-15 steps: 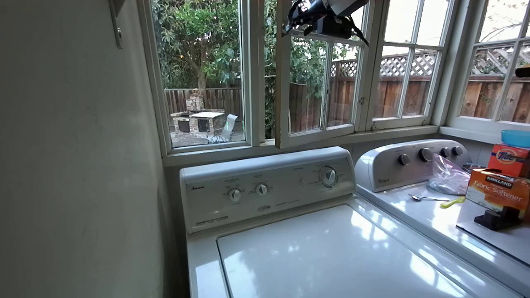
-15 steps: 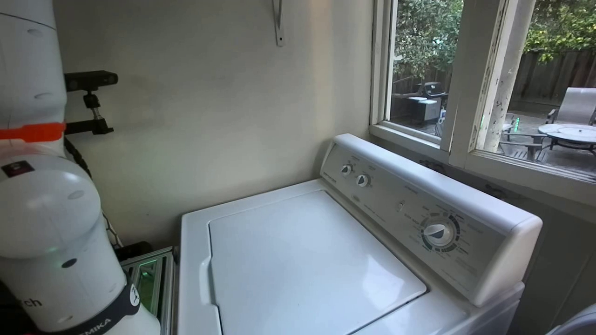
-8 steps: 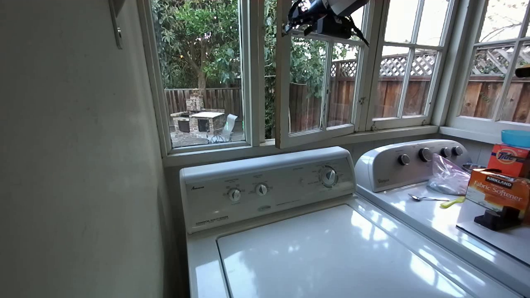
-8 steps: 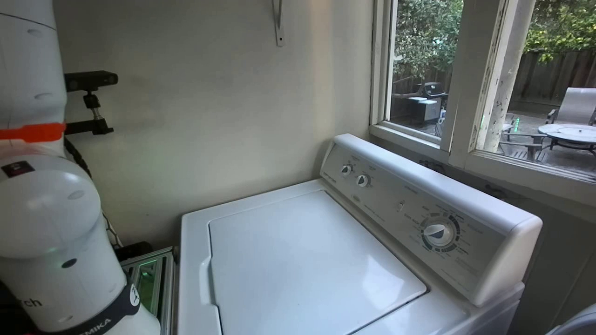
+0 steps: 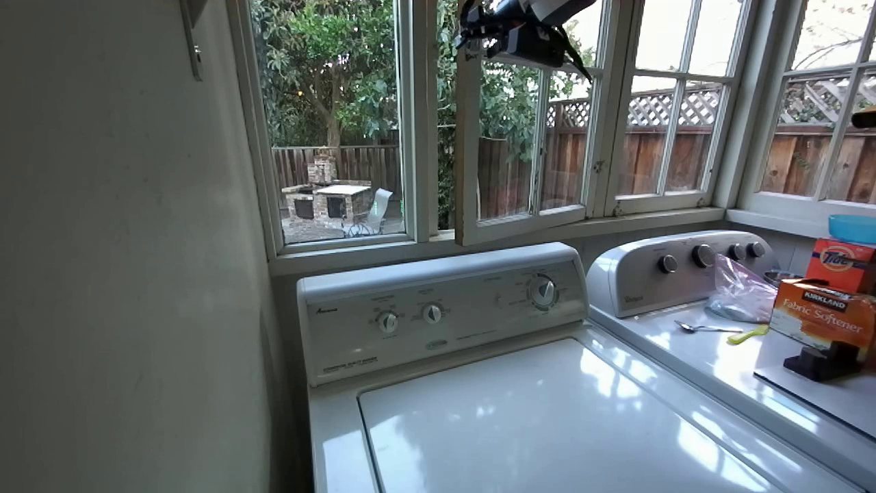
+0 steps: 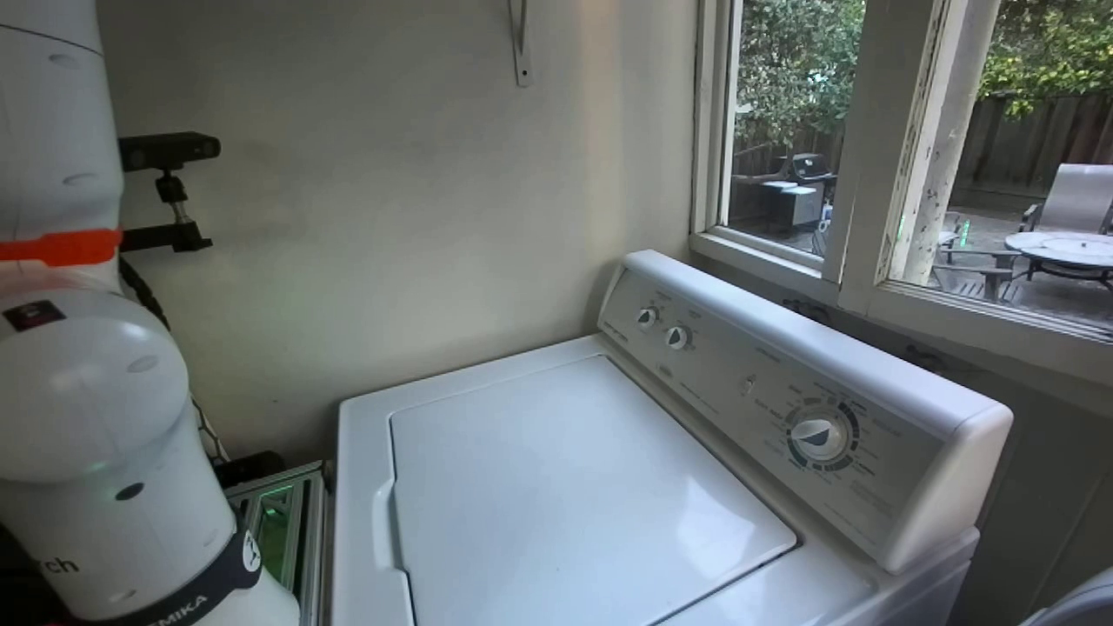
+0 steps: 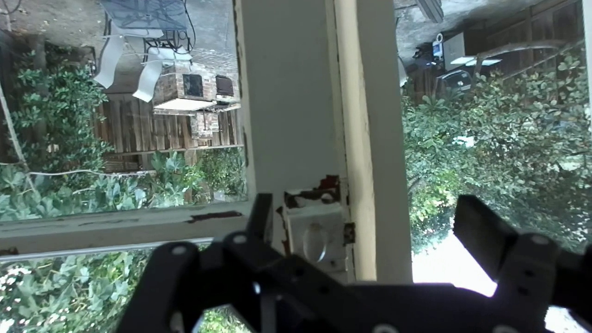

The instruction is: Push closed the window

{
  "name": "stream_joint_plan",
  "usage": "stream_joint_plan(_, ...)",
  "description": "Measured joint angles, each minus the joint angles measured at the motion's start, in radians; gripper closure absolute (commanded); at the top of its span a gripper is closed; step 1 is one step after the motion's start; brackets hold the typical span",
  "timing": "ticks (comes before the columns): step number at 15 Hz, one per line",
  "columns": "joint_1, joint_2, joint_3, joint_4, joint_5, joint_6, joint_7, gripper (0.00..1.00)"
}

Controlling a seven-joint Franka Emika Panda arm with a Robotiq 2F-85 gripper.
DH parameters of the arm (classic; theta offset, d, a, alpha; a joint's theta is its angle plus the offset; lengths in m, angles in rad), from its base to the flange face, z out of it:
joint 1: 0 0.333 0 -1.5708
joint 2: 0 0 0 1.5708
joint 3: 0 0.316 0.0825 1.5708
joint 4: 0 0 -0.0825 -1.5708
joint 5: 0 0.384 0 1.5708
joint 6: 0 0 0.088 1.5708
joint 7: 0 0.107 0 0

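The window (image 5: 467, 150), a tall white-framed sash with glass panes, stands ajar in an exterior view, its left edge swung out from the sill. My black gripper (image 5: 521, 49) hangs before its upper part. The wrist view is upside down. There the gripper (image 7: 364, 206) is open, its fingers wide apart with nothing held. One finger (image 7: 261, 215) is in front of the window's stile (image 7: 296, 101), beside a latch plate (image 7: 319, 236); the other finger (image 7: 481, 231) is in front of the neighbouring pane. Whether a finger touches the frame, I cannot tell.
Below the window stands a white washer (image 5: 479, 424) with a raised control panel (image 5: 438, 315). A second machine at the right bears an orange box (image 5: 825, 315), a plastic bag (image 5: 739, 294) and a spoon (image 5: 705, 328). A bare wall (image 6: 435, 217) bounds the washer's side.
My gripper has shifted a little left and slightly down in an exterior view, after holding still before that. The window has not visibly moved.
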Motion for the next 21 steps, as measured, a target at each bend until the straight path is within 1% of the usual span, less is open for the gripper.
stream_joint_plan(4,-0.005,-0.013,0.019,0.01,0.093,0.0,-0.069,0.0)
stream_joint_plan(8,-0.012,-0.022,0.027,0.024,0.211,0.004,-0.186,0.0)
stream_joint_plan(10,-0.015,-0.019,0.031,0.036,0.273,0.017,-0.248,0.0)
stream_joint_plan(13,-0.016,-0.012,0.035,0.047,0.334,0.055,-0.319,0.0)
stream_joint_plan(18,-0.016,0.012,0.038,0.057,0.354,0.151,-0.361,0.0)
stream_joint_plan(21,-0.016,0.028,0.037,0.057,0.344,0.178,-0.367,0.0)
